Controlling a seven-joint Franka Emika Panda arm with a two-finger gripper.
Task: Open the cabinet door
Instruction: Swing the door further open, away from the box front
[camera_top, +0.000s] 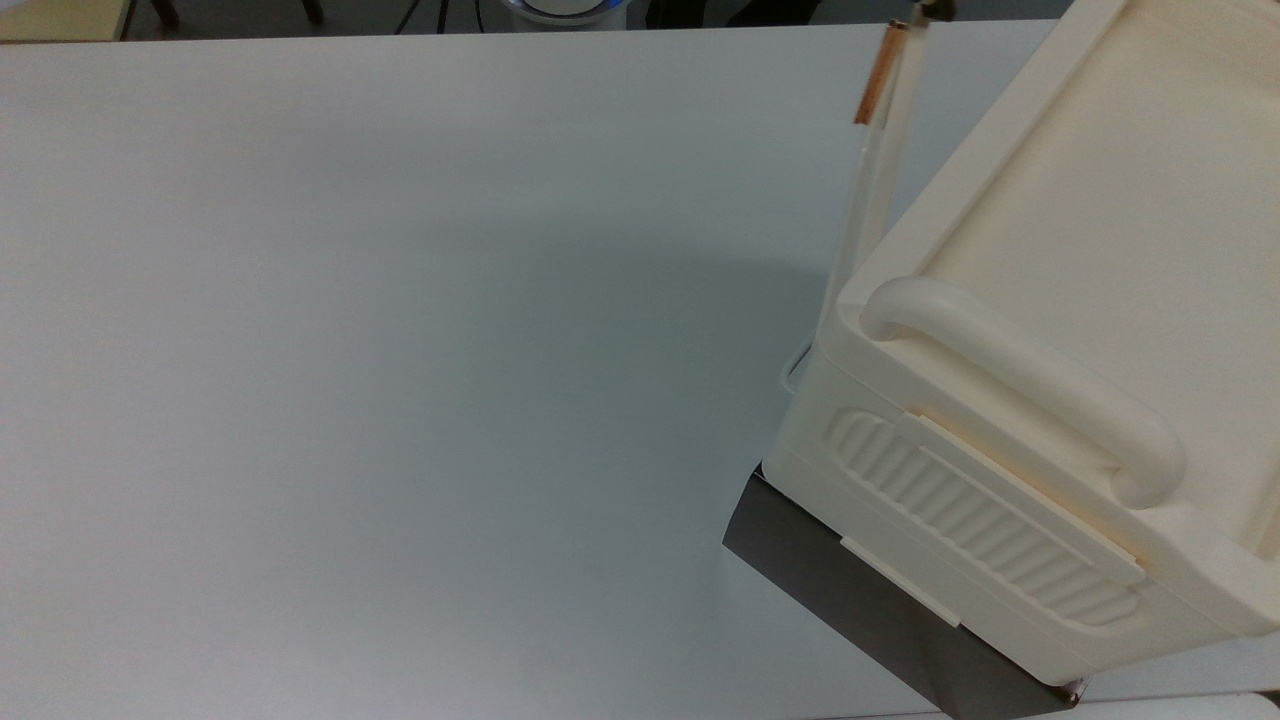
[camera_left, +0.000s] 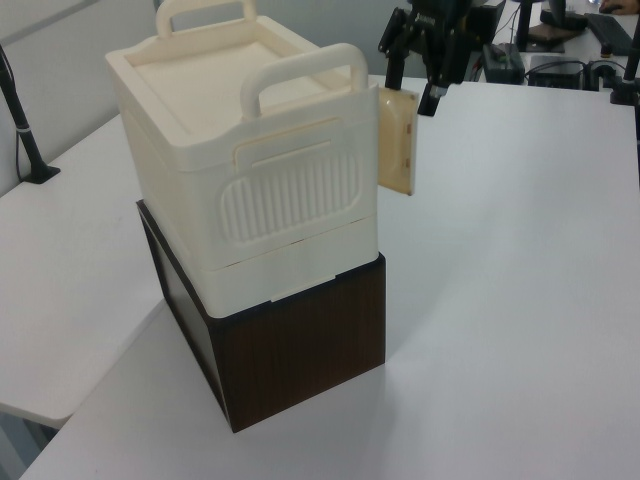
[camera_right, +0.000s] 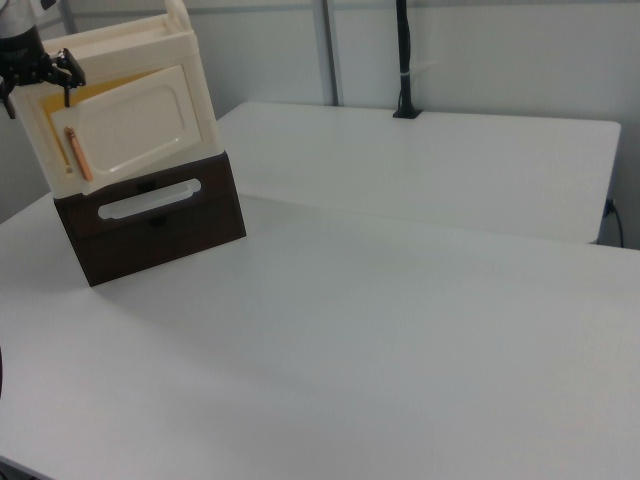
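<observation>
The cream cabinet (camera_left: 240, 170) stands on a dark brown base (camera_left: 300, 350) at the top view's right edge. Its cabinet door (camera_left: 397, 140) hangs partly swung out from the front. From above, the cabinet door (camera_top: 868, 180) is nearly edge-on, with the copper handle (camera_top: 877, 75) at its free end. The right view faces the cabinet door (camera_right: 130, 125) and the copper handle (camera_right: 78, 153), with a yellowish gap behind the panel. My gripper (camera_left: 408, 92) is at the door's upper free corner, fingers spread to either side of the panel; the gripper (camera_right: 38, 82) is open.
The dark base has a drawer with a white handle (camera_right: 150, 198). A second table (camera_right: 420, 160) adjoins, with a black pole (camera_right: 402, 60) clamped on it. The same pole (camera_left: 25, 130) stands to the left view's left. Black equipment (camera_left: 560, 50) sits at the back.
</observation>
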